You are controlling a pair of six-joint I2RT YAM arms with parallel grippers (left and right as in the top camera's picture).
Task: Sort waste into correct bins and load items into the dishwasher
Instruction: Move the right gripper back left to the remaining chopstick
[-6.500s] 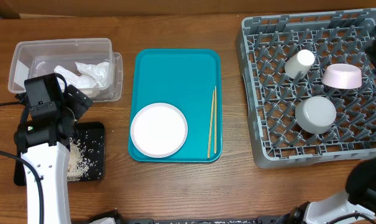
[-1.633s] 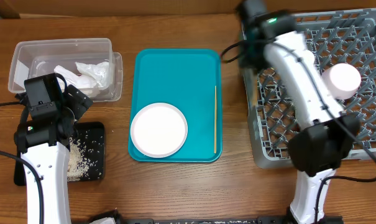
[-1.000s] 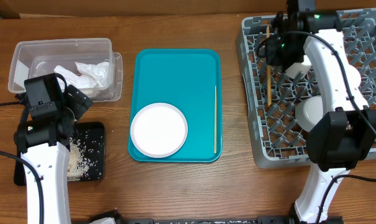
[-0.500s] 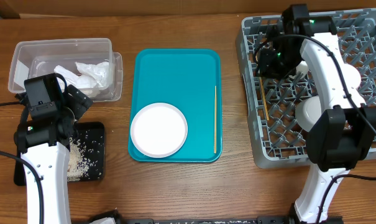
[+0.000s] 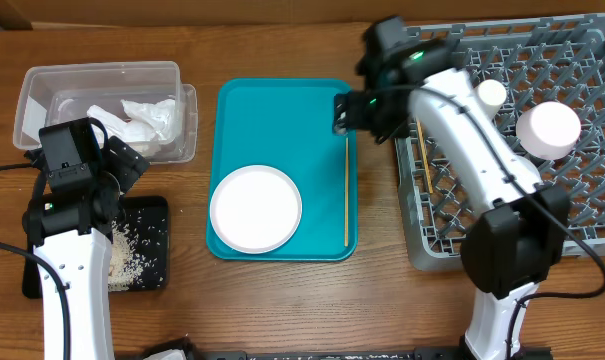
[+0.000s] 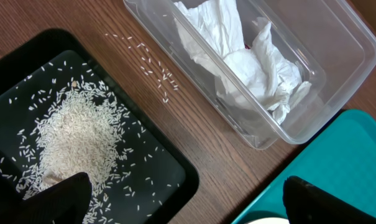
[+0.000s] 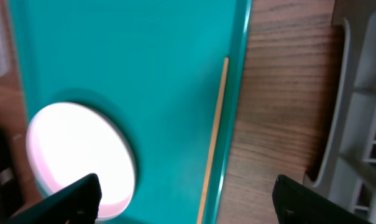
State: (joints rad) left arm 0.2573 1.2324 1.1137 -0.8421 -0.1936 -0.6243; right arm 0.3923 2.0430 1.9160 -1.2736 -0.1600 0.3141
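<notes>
Broadly, I judge the job well past halfway. The dish rack fills the right end of the worktop. The teal tray lies at the middle, the clear tub sits in the far left corner, and the black tray is toward the near left edge. The plate rests in the teal tray's near left corner, not yet racked. My right claw hangs over that tray's far right corner, beside the rack's left rim, with its fingers spread wide and nothing between them. My left claw is just as wide and empty, above the bare wood between the black tray and the tub. In the rack the pink bowl sits upturned near the far right and the cup is just to its left. The white bowl I can only partly see, as my right arm crosses much of the rack. The napkins are bunched in the tub, so that waste looks sorted. One chopstick lies along the rack's left side, while the other chopstick lies along the teal tray's right edge and would be my next pick, then the plate. Most of the rice is heaped in the black tray, but stray grains dot the wood between it and the tub.
</notes>
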